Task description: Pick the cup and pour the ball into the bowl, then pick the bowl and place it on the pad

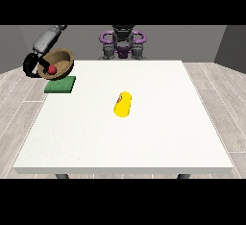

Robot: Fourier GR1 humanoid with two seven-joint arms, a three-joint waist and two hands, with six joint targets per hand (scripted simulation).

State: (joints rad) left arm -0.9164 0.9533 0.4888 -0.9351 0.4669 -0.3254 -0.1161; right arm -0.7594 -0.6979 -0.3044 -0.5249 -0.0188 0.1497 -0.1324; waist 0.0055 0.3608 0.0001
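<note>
Nearest the camera, a yellow cup (123, 104) lies on its side near the middle of the white table (144, 142), apart from everything else. Farther back, at the table's left edge, a flat green pad (60, 85) lies on the surface, and just above it a brown wooden bowl (58, 64) is held tilted with a red ball (51, 68) inside. The black hand at the view's left (32, 66) is curled round the bowl's left rim; the other hand does not show.
</note>
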